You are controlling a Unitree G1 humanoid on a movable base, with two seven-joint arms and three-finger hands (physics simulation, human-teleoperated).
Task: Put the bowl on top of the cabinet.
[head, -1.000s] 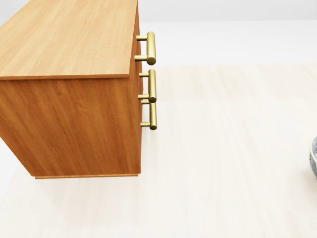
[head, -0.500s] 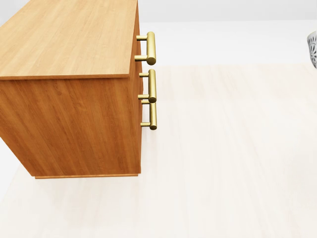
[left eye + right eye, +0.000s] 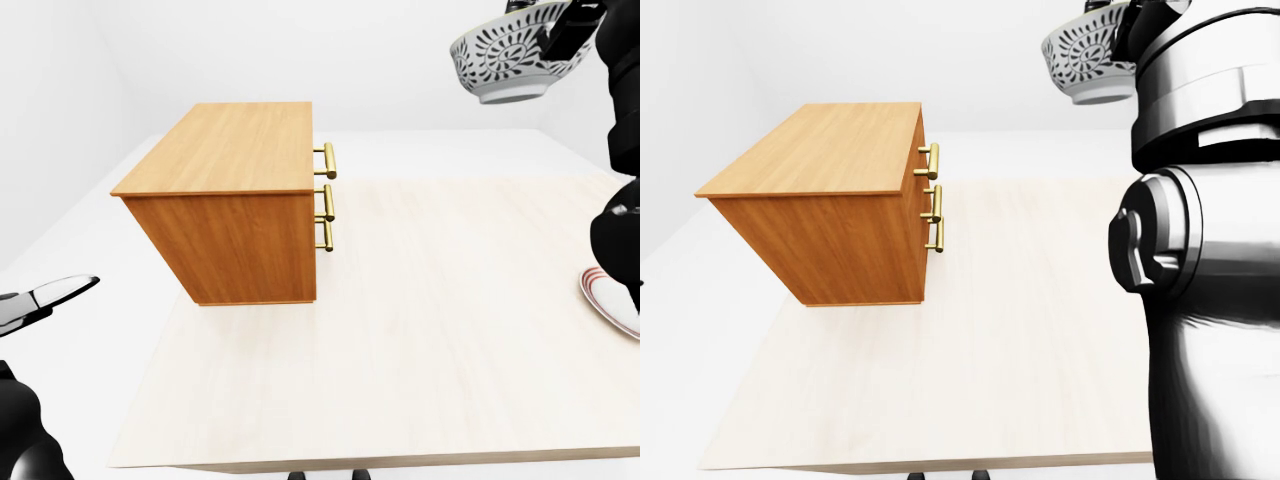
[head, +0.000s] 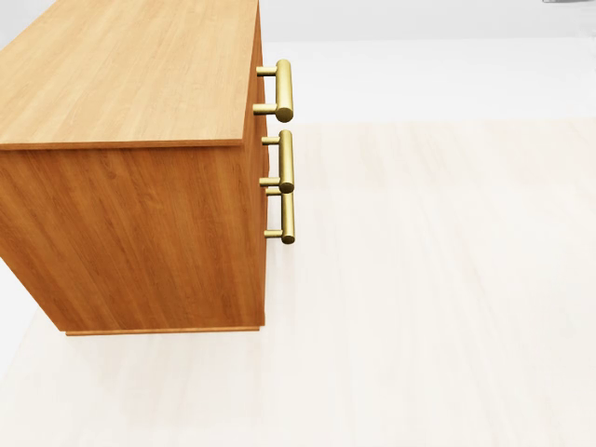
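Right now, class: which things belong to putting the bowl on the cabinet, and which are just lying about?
Belong to the job: bowl, cabinet, right robot hand gripping the bowl.
Just lying about: plate, table.

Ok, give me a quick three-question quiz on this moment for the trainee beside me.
1. True or false: the black-and-white patterned bowl is resting on top of the wooden cabinet.
2. How many brass bar handles show on the cabinet?
3. Where does the bowl appear in the left-eye view? A: lower left. B: centre. C: upper right.

Key: 1 false, it is held up in the air; 2 three; 3 C.
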